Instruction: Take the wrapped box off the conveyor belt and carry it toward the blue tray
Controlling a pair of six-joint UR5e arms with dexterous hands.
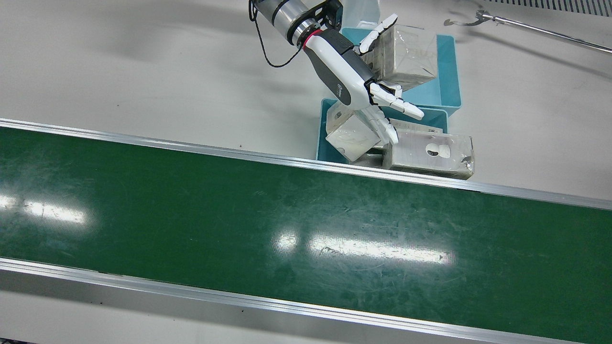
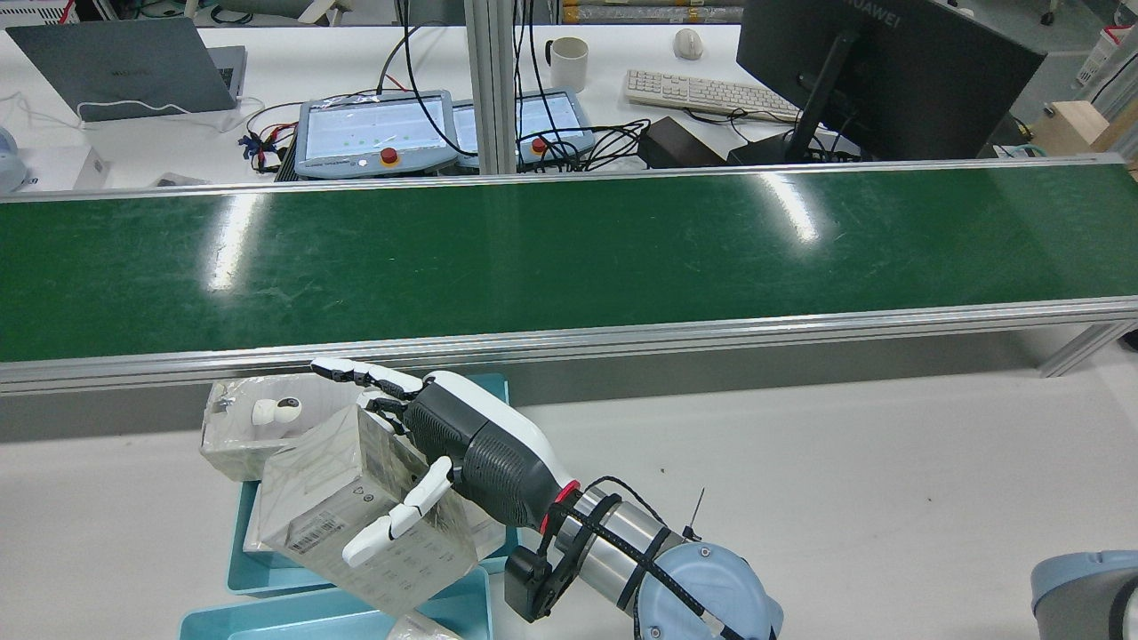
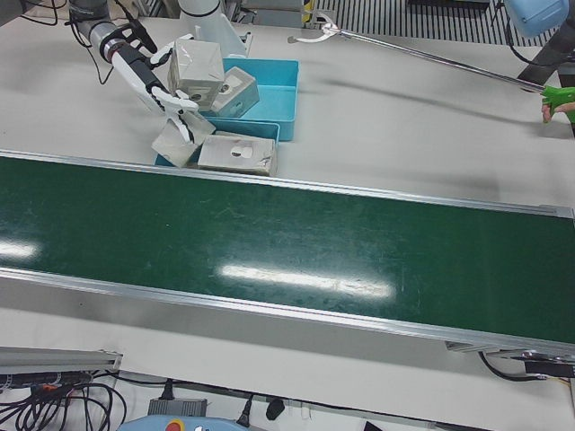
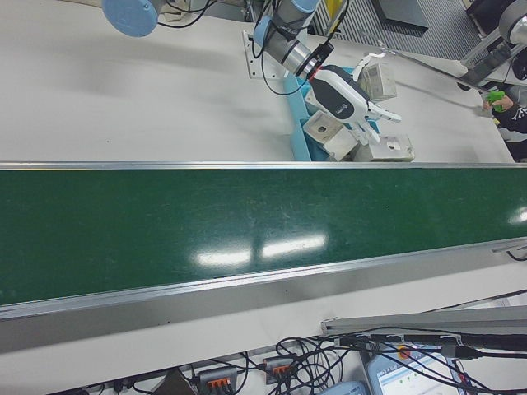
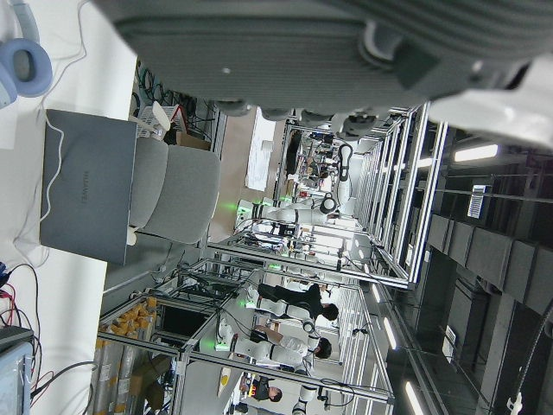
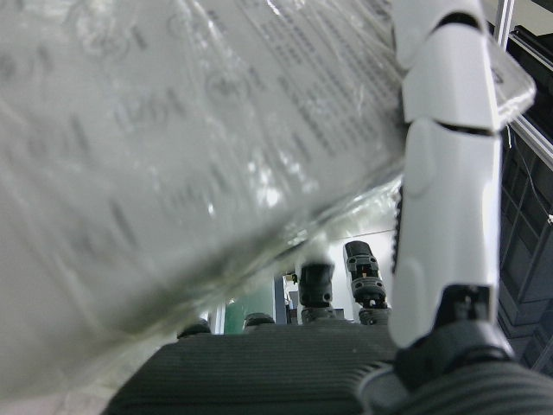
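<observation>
The right hand (image 1: 351, 79) is holding the wrapped box (image 1: 406, 57). Its thumb (image 2: 400, 520) lies flat on one side of the box and the palm is on the other side, so the box is pinched in between. Some of its fingers (image 1: 399, 102) stick out straight past the box and do not bend around it. The box is up in the air and tilted. It is off the green belt (image 1: 287, 229) and over the far blue tray (image 1: 452, 71), on the white table (image 1: 143, 62).

A second blue tray (image 1: 321, 129) sits right next to the belt. Two more wrapped boxes are there. One white box (image 1: 351, 138) leans in the tray under the straight fingers. The other, a grey box (image 1: 430, 153), lies across the tray's edge, close to the belt's silver rail.

The left hand (image 5: 302, 43) shows only as a dark, ribbed bit at the top of its own camera, so I cannot tell what its fingers are doing

A long thin metal rod (image 1: 540, 31) is held by a person above the table past the trays
</observation>
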